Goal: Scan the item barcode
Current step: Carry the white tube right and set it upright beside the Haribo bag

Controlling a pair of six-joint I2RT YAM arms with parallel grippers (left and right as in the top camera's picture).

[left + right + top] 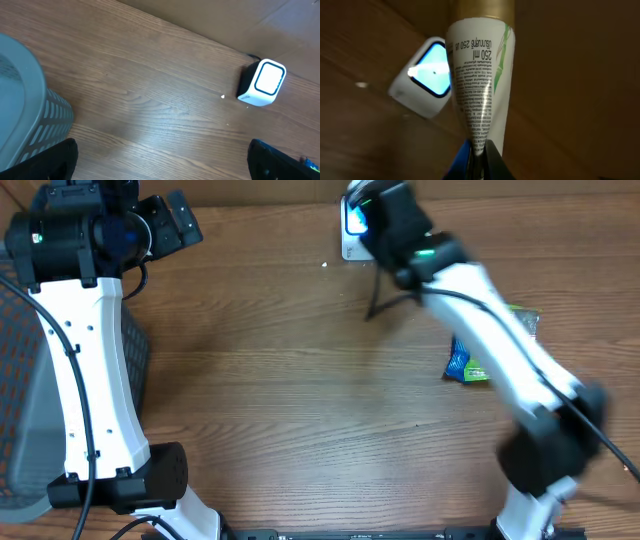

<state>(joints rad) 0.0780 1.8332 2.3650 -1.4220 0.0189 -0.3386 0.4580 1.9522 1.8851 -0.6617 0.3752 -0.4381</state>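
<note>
Right arm [490, 330] extended over lit scanner [350, 228]; blue-green packet [463, 366] beneath arm; grey basket [22, 425] far left.

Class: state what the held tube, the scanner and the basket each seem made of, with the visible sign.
The tube: likely soft glossy plastic; pinched flat at one end, with sheen. The scanner: probably smooth white hard plastic, with a lit glossy window. The basket: grey matte moulded plastic, judging by its slotted wall.

Left gripper [165, 161] spread wide; right arm stretched forward, right gripper [477, 152] pinched tight.
</note>
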